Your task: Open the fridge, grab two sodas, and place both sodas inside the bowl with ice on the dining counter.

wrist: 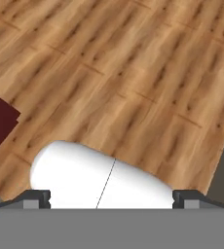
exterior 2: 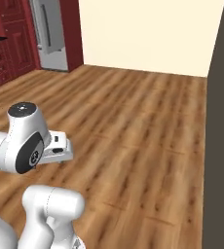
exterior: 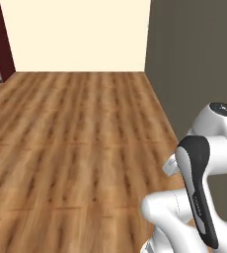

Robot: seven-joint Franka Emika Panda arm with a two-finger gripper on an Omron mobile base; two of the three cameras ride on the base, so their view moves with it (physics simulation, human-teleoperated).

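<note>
- fridge (exterior 2: 49, 34) sitting upper left of right base view, long handle (exterior 2: 44, 26) running vertical, well apart from arm
- claw (wrist: 112, 197) standing open, gripping nothing, facing wood floor (wrist: 133, 73)

floor (exterior: 76, 148) across centre and lower frame | back wall (exterior: 81, 34) along top, behind floor | side wall (exterior: 194, 59) at right edge | fridge (exterior 2: 50, 34) upper left, right base view, between cabinets (exterior 2: 11, 44)
</note>
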